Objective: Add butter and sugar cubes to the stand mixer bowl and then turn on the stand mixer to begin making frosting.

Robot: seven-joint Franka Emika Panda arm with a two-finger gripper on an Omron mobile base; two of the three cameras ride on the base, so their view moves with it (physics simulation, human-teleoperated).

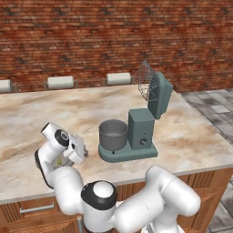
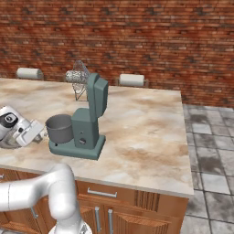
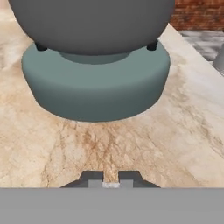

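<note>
We are holding our gripper [image 3: 111, 180] low over the marble counter [image 3: 175, 131], fingertips nearly together with something pale between them; we cannot tell what. The stand mixer bowl [image 3: 92, 24] is sitting ahead on the stand mixer [image 1: 143, 129] base, bare counter between.

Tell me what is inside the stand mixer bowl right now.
The stand mixer bowl sits on the stand mixer base. The part of its inside that shows looks bare grey; no butter or sugar is visible there. The near wall hides its bottom.
</note>
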